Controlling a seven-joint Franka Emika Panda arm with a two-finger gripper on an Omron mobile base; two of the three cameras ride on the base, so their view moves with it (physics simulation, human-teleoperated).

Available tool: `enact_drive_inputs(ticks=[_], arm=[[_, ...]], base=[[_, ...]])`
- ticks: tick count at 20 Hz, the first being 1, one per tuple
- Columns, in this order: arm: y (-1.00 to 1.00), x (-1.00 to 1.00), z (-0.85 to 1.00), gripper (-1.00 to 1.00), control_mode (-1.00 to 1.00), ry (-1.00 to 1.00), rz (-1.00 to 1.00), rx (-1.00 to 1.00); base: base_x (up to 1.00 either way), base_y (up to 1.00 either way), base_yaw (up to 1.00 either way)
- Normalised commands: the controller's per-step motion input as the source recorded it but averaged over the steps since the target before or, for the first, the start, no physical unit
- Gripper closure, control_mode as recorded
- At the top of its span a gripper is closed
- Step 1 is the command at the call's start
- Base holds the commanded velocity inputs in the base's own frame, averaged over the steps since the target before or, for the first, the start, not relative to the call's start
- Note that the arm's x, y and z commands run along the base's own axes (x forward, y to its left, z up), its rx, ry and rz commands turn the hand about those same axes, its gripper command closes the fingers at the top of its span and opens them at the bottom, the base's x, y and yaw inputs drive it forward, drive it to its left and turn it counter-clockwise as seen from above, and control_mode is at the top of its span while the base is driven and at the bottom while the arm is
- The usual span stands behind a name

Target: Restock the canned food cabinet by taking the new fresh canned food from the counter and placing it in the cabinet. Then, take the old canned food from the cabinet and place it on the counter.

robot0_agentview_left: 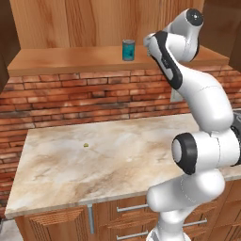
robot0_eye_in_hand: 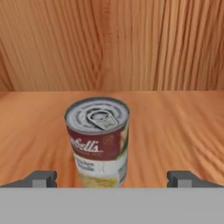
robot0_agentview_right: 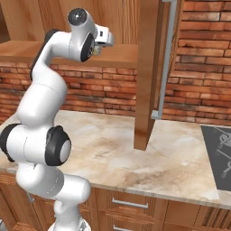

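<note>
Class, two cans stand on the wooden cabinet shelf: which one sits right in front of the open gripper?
The silver can with the red-and-pale-yellow label, framed between the gripper tips; the teal-blue can stands apart.

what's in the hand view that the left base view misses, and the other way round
Hand view: the old canned food, upright, pull-tab top, red and pale yellow label, standing between the tips of the open gripper, clear of both.
Left base view: the new fresh canned food upright on the shelf, the counter below it, and the brick wall between them.
Both: the cabinet, with its shelf board and wood-panel back.
</note>
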Motion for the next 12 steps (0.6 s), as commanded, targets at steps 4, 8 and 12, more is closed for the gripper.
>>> enact_drive_inputs(ticks=[4, 8, 12], arm=[[0.07, 0.15, -0.08, -1.00, -1.00, 0.00, 0.00, 0.00], [0.09, 0.10, -0.12, -1.00, -1.00, 0.00, 0.00, 0.00], [0.08, 0.11, -0.11, -1.00, -1.00, 0.00, 0.00, 0.00]], base=[[0.00, 0.00, 0.00], [0.00, 0.00, 0.00], [0.00, 0.00, 0.00]])
